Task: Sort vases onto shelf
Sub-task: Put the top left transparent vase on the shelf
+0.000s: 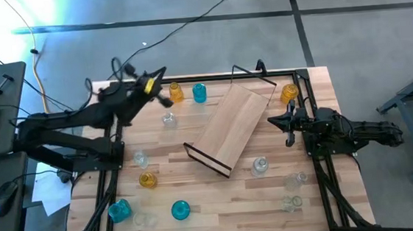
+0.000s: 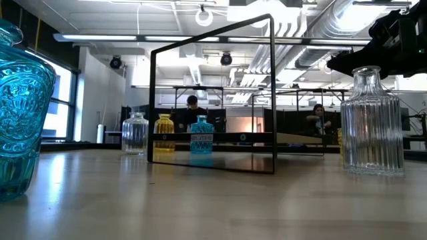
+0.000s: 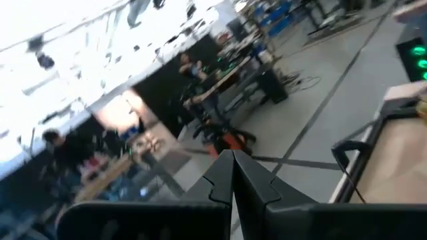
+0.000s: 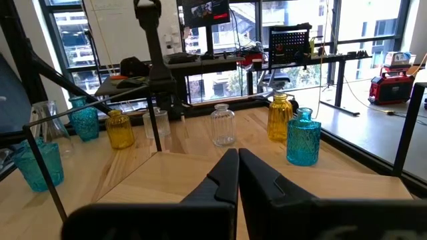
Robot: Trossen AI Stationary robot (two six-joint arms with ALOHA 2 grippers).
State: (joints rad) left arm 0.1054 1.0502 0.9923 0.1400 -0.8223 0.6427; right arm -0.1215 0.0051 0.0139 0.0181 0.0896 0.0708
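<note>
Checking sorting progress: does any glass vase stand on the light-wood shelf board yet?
No: the light-wood shelf board lies bare in the high view.

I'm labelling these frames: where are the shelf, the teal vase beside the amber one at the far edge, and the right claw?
shelf [image 1: 231,128], high view, middle of its board.
teal vase [image 1: 199,93], high view, its body.
right claw [image 1: 273,121], high view, between its shut fingertips.

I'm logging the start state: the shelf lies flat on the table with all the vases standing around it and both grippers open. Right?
Not quite: both grippers are shut. The left wrist view shows the left gripper with fingers pressed together, and the right wrist view shows the same for the right gripper. The rest holds: in the high view the shelf lies flat and the vases stand around it.
</note>
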